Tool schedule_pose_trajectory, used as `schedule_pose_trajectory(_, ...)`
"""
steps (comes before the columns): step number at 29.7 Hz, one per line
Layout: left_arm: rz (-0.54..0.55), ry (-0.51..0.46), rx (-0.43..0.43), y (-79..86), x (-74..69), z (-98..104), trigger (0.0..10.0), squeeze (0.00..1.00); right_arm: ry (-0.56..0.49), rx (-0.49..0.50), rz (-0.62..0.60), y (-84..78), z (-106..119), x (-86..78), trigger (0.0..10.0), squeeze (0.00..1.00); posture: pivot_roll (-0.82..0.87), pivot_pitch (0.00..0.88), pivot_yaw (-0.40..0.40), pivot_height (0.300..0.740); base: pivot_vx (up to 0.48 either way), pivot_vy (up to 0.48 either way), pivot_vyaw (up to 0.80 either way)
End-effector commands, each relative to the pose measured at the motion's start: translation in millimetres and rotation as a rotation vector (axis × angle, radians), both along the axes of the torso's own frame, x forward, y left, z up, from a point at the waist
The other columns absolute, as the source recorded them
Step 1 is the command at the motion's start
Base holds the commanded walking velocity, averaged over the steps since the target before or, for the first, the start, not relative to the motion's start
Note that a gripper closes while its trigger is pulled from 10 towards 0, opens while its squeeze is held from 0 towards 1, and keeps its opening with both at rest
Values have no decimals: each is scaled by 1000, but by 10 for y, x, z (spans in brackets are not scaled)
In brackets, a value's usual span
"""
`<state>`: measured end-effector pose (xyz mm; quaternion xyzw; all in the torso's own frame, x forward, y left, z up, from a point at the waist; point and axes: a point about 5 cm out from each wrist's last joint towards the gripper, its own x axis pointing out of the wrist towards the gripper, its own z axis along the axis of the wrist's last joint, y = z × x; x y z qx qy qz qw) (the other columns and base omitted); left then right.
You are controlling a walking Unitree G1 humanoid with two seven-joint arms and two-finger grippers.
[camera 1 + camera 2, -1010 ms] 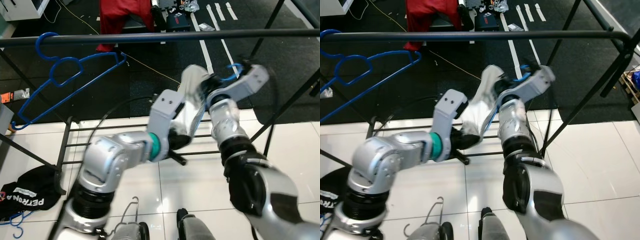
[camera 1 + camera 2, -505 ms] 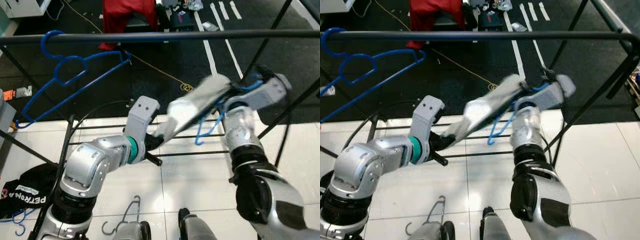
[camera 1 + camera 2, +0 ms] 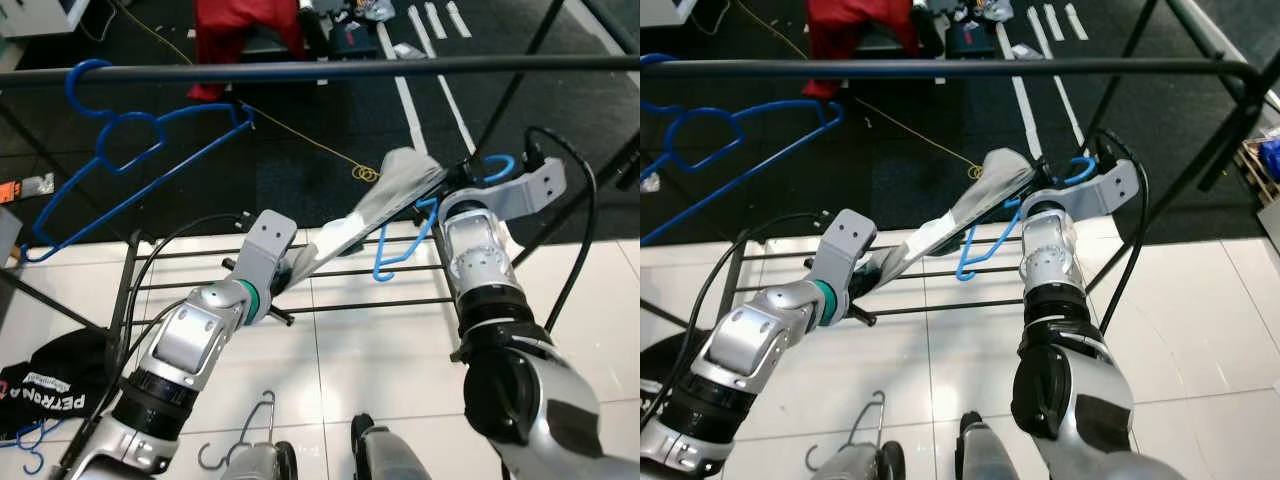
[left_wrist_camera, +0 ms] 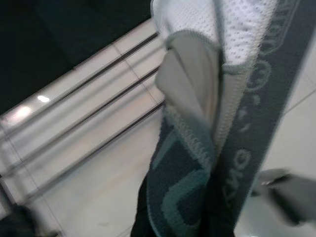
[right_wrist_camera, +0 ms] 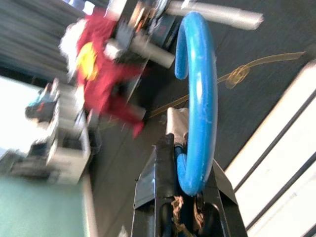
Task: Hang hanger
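The blue hanger (image 3: 415, 235) with a grey garment (image 3: 375, 205) on it is held below the black rail (image 3: 330, 68), its hook up, ready to lift. The right pincer (image 5: 190, 190) grips the hook's base. The left pincer (image 3: 283, 278) holds the garment's end tight, probably keeping it stretched.

left gripper (image 3: 296, 268): drew back down from beside the right gripper (image 3: 462, 180), gripping the grey garment (image 3: 375, 208).
grey garment: went from bunched to stretched taut between the grippers.
blue hanger (image 3: 420, 232): became visible below the right gripper.
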<state>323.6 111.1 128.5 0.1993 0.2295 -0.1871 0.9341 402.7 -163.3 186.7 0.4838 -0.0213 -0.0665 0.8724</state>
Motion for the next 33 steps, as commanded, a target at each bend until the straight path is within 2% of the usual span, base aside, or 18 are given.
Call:
schedule_pose_trajectory(1, -22, -21, 93, 0, 17, -72, 10000, 0, -22, 6, 45, 35, 50, 2, 10000, 0, -37, 189, 58, 740, 0, 0, 0)
schedule_pose_trajectory(3, -22, -21, 93, 0, 17, -72, 10000, 0, -22, 6, 45, 35, 50, 2, 10000, 0, -37, 189, 58, 740, 0, 0, 0)
schedule_pose_trajectory(5, -98, -67, 158, -68, 14, -57, 10000, 0, -22, 8, 84, 89, 58, -3, 10000, 0, -37, 196, 57, 740, 0, 0, 0)
schedule_pose_trajectory(9, -112, -79, 157, -108, 5, -43, 10000, 0, -22, 11, 86, 98, 62, -3, 10000, 0, -35, 197, 55, 740, 0, 0, 0)
schedule_pose_trajectory(13, -212, -136, 163, -202, -12, -38, 10000, 0, -19, 12, 47, 37, 78, -3, 10000, 0, -39, 208, 50, 740, 0, 0, 0)
schedule_pose_trajectory(16, -251, -129, 88, -255, -37, 0, 10000, 0, -17, -11, 26, -16, 78, -10, 10000, 0, -37, 210, 49, 740, 0, 0, 0)
schedule_pose_trajectory(18, -187, -48, -56, -263, -43, 50, 10000, 0, -18, -39, 8, -55, 77, -19, 10000, 0, -37, 212, 50, 740, 0, 0, 0)
schedule_pose_trajectory(19, -187, -48, -56, -263, -43, 50, 10000, 0, -18, -39, 8, -55, 77, -19, 10000, 0, -37, 212, 50, 740, 0, 0, 0)
schedule_pose_trajectory(20, -140, 23, -131, -259, -51, 74, 10000, 0, -21, -60, -2, -74, 81, -25, 10000, 0, -37, 212, 51, 740, 0, 0, 0)
schedule_pose_trajectory(23, -109, 90, -193, -262, -68, 92, 10000, 0, -24, -77, -10, -88, 84, -29, 10000, 0, -37, 212, 51, 740, 0, 0, 0)
schedule_pose_trajectory(24, -81, 194, -270, -277, -102, 103, 10000, 0, -27, -100, -15, -98, 86, -36, 10000, 0, -36, 214, 52, 740, 0, 0, 0)
schedule_pose_trajectory(25, -81, 194, -270, -277, -102, 103, 10000, 0, -27, -100, -15, -98, 86, -36, 10000, 0, -36, 214, 52, 740, 0, 0, 0)
schedule_pose_trajectory(27, -28, 331, -443, -351, -134, 191, 10000, 0, -40, -167, -7, -89, 91, -47, 10000, 0, -37, 218, 53, 740, 0, 0, 0)
schedule_pose_trajectory(28, -28, 331, -443, -351, -134, 191, 10000, 0, -40, -167, -7, -89, 91, -47, 10000, 0, -37, 218, 53, 740, 0, 0, 0)
schedule_pose_trajectory(29, -8, 381, -547, -415, -138, 262, 10000, 0, -47, -203, -2, -74, 89, -51, 10000, 0, -37, 218, 53, 740, 0, 0, 0)
schedule_pose_trajectory(30, -11, 425, -601, -479, -155, 313, 10000, 0, -54, -231, 3, -57, 87, -54, 10000, 0, -35, 219, 52, 740, 0, 0, 0)
schedule_pose_trajectory(31, -11, 425, -601, -479, -155, 313, 10000, 0, -54, -231, 3, -57, 87, -54, 10000, 0, -35, 219, 52, 740, 0, 0, 0)
schedule_pose_trajectory(33, -18, 514, -700, -599, -209, 375, 10000, 0, -65, -265, 8, -26, 88, -57, 10000, 0, -31, 218, 51, 740, 0, 0, 0)
